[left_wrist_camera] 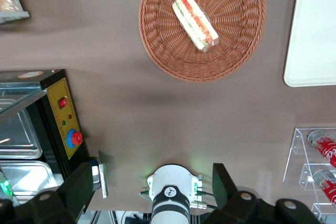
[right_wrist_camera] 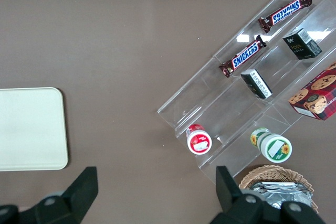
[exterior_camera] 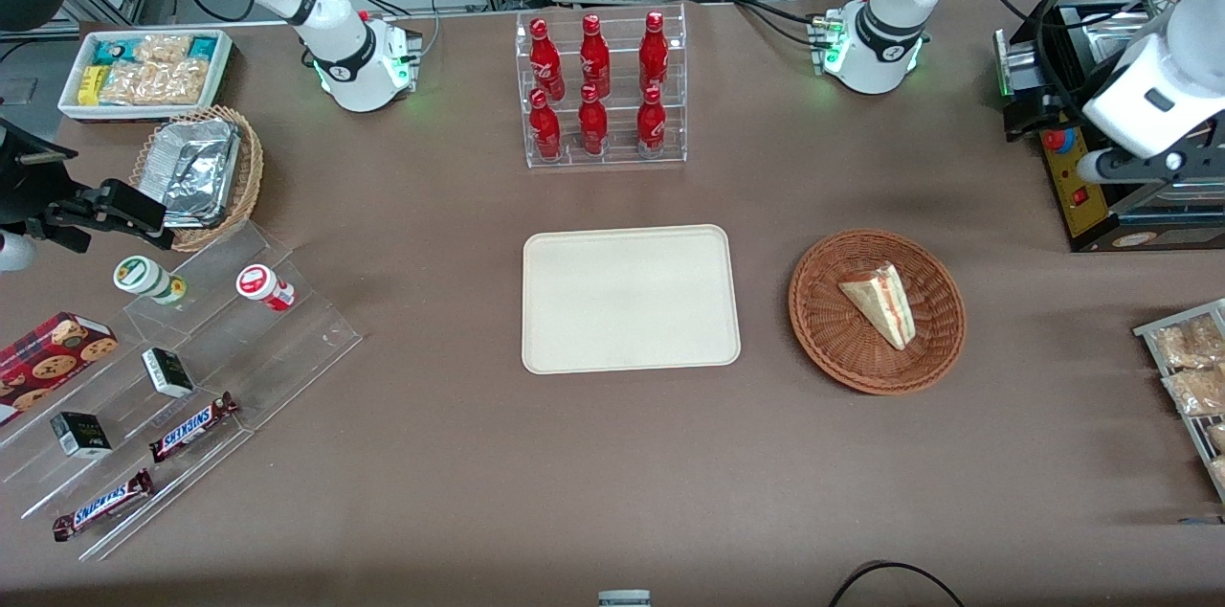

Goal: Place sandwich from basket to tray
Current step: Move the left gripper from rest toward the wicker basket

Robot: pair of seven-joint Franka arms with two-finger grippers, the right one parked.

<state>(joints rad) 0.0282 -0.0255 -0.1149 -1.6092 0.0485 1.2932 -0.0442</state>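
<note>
Sandwich (exterior_camera: 880, 303) lies inside the basket (exterior_camera: 825, 320), roughly central, wedge pointing toward the front camera, red and green filling edge visible through clear wrap. In the left wrist view the same sandwich (left_wrist_camera: 195, 21) rests on the woven floor of the basket (left_wrist_camera: 231, 51), not touching the rim.

Basket sits on the brown tabletop (exterior_camera: 459, 454), beside the tray (exterior_camera: 630, 299), toward the working arm's end; the two are near but apart. Tray is flat, cream-beige, nothing on it.

Tool (left_wrist_camera: 157, 192): raised high over the tabletop toward the working arm's end, well apart from the basket and not over it. Its two fingers (left_wrist_camera: 81, 187) stand spread wide, holding nothing. Working arm's white housing (exterior_camera: 1148, 100) shows above a black control box (exterior_camera: 1077, 176) with red buttons.

Other items: clear rack of red bottles (exterior_camera: 598, 90) farther from the front camera than the tray. Toward the parked arm's end: tan basket with foil trays (exterior_camera: 196, 171), white bin of snacks (exterior_camera: 144, 71), stepped clear stand (exterior_camera: 191, 368) with Snickers bars (exterior_camera: 191, 425), small boxes and two lidded cups (exterior_camera: 263, 286). Bagged snacks (exterior_camera: 1191, 368) at the working arm's end, nearer the front camera than the control box.
</note>
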